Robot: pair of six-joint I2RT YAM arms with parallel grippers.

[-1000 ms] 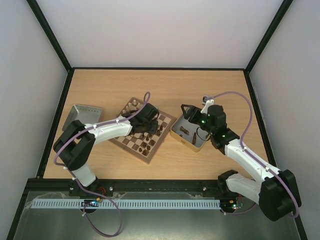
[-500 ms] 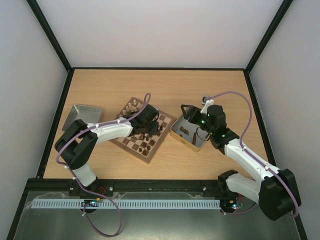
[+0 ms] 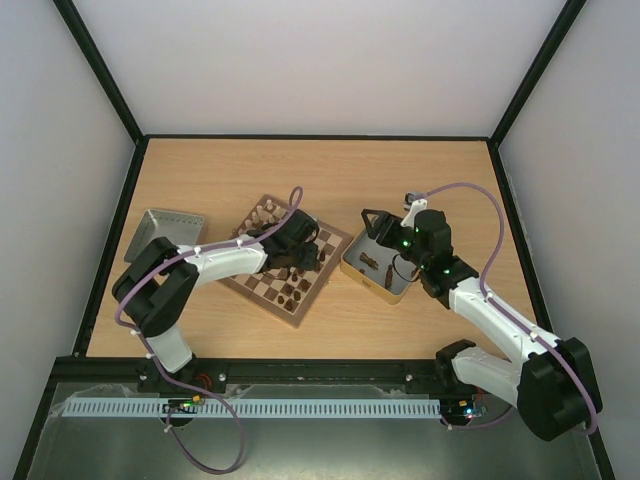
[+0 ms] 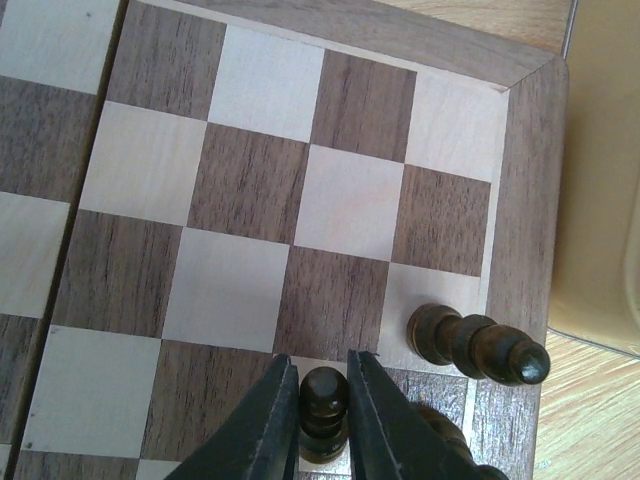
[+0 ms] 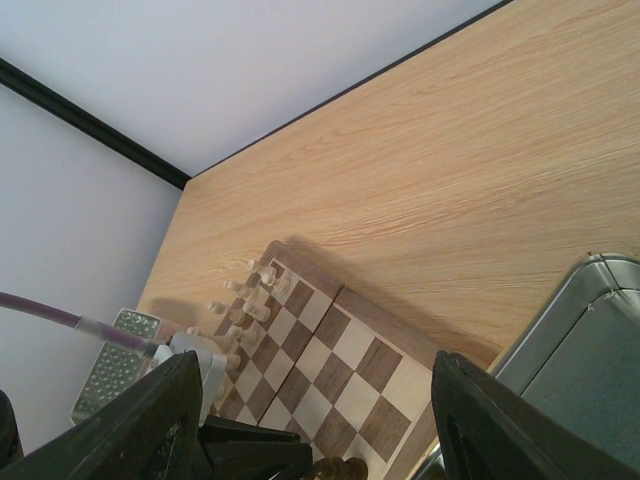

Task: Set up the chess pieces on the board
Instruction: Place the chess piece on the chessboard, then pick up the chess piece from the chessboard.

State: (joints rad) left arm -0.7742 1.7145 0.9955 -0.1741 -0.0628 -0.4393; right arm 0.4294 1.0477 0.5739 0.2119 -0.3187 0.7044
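The board (image 3: 262, 283) lies tilted at mid-table. Cream chess pieces (image 3: 263, 212) stand along its far-left edge, dark ones (image 3: 291, 293) near its front edge. My left gripper (image 3: 300, 257) is low over the board's right part. In the left wrist view it (image 4: 323, 400) is shut on a dark pawn (image 4: 325, 392) that stands upright on a pale square in the second row. A taller dark piece (image 4: 478, 345) stands just right of it. My right gripper (image 3: 372, 226) hangs wide open and empty over the metal tin (image 3: 352, 268), its fingers (image 5: 150, 420) far apart.
The tin holds a few dark pieces (image 3: 372, 263) and touches the board's right corner; its wall shows in the left wrist view (image 4: 600, 200). A grey tray (image 3: 165, 230) sits left of the board. The right wrist view shows the board (image 5: 335, 365) and cream pieces (image 5: 250, 298).
My left gripper has shifted slightly right and lower over the board. The right arm has not moved.
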